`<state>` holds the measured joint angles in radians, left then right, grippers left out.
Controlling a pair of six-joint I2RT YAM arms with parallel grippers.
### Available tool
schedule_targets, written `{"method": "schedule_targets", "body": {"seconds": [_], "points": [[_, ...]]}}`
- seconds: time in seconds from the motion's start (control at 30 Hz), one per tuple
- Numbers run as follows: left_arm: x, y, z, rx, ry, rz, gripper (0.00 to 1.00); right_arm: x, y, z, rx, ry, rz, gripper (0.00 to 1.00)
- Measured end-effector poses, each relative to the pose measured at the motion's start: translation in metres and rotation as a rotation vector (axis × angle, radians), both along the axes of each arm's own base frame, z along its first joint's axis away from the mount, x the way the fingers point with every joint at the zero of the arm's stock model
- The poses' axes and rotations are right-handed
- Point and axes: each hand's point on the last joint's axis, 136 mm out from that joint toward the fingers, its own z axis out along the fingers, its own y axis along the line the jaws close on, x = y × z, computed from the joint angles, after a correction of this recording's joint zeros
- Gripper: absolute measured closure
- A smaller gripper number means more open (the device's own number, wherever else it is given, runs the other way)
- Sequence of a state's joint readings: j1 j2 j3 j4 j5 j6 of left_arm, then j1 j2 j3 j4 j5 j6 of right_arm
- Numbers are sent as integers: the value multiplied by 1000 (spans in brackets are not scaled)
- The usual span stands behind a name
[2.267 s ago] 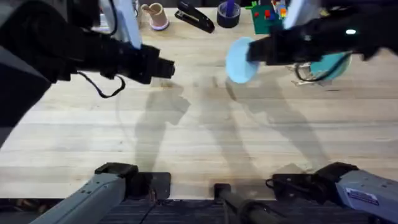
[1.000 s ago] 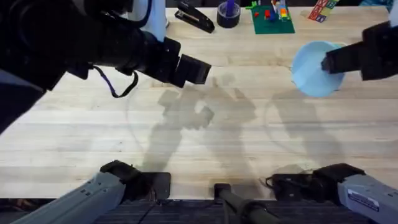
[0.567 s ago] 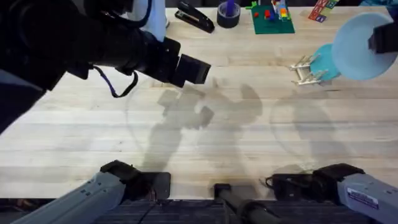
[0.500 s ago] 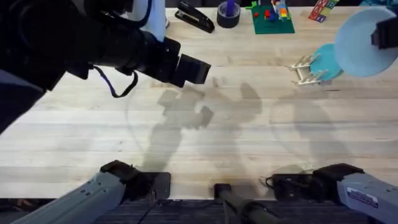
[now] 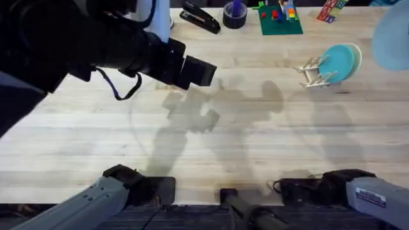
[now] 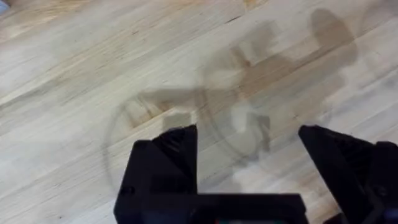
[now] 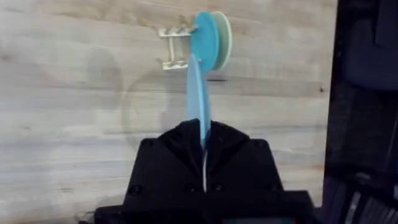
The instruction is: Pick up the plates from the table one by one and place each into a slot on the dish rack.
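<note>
Overhead, a light blue plate (image 7: 198, 99) held edge-on, clamped in the right hand (image 7: 204, 144) past the rack (image 5: 311, 70), teal plate (image 5: 337, 62) and cream plate (image 5: 354, 57) upright in the rack, left hand (image 6: 249, 168) spread apart over bare worktop (image 5: 243, 147).

Overhead down-forward, wrist views close — share table (image 5: 255, 147)

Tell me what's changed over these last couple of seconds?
The right gripper, clamped on the light blue plate, carried it from mid-table rightward past the dish rack to the right edge. The left gripper shifted right early on, then stayed open. The teal plate stayed racked.
</note>
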<state>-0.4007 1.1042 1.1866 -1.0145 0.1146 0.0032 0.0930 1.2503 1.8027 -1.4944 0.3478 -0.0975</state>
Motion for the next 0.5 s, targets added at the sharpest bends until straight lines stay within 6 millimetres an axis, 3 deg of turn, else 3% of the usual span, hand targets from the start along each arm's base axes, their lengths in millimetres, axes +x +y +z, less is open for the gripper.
{"method": "schedule_targets", "body": {"seconds": [0.27, 0.5], "points": [[0, 0, 0, 0, 0, 0, 5, 1, -23, 3, 15, -25, -98, 973], [0, 0, 0, 0, 0, 0, 6, 6, -28, 6, 36, -56, -123, 973]]}}
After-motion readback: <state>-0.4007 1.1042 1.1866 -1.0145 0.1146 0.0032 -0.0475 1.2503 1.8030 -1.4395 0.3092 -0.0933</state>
